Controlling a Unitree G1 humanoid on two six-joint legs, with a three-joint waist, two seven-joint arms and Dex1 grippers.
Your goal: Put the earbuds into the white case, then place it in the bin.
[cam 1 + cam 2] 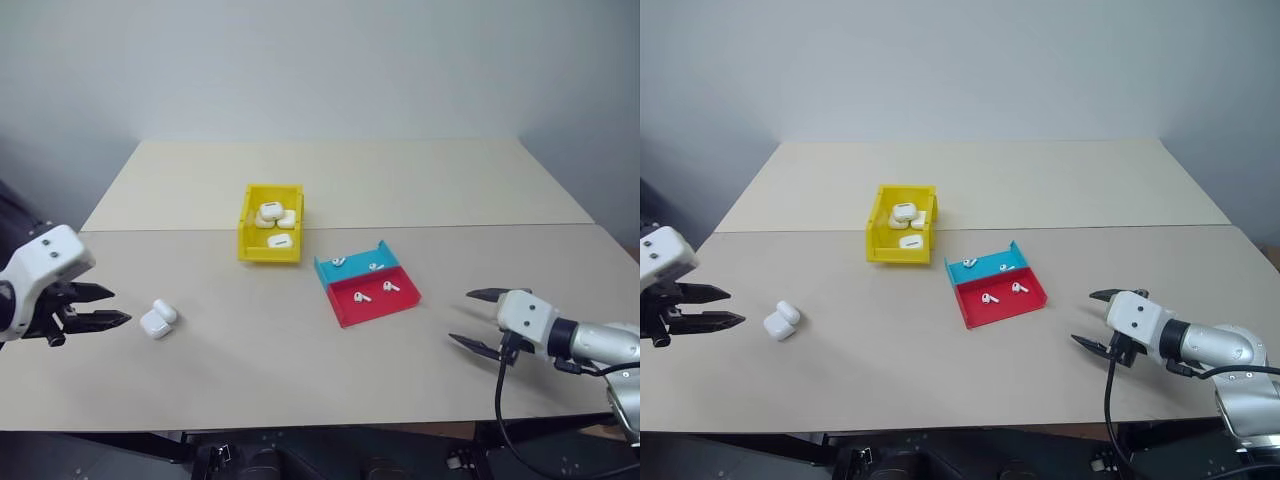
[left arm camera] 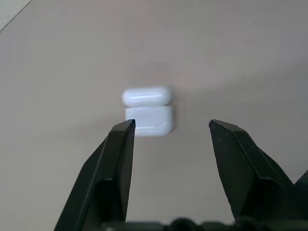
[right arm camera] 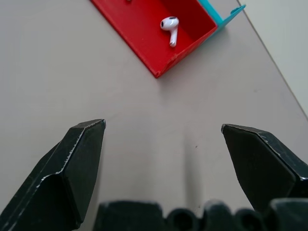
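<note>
The left tool [image 1: 105, 305] hangs at the left edge of the desk [image 1: 300, 350], its two black fingers partly apart and holding nothing, aimed at the white case [image 1: 158, 318] that lies just beyond their tips. The left wrist view looks straight along the fingers at the case, which lies with its flip lid swung open, ready to take its contents; that alignment suggests the arm is set up to steady or grasp it. The right tool [image 1: 482, 320] hovers low over the desk near the right front edge, its fingers spread wide and empty, pointing toward the red and teal tray [image 1: 366, 283] where the earbuds [image 1: 362, 297] lie loose, some in the red half, others in the teal half. It seems placed to fetch them. Behind the tray and a little to the left stands the bin [image 1: 272, 224], with several white cases already in it, well apart from the open case. By this layout no earbud has yet gone into the open case, so the filling step appears still to come.
</note>
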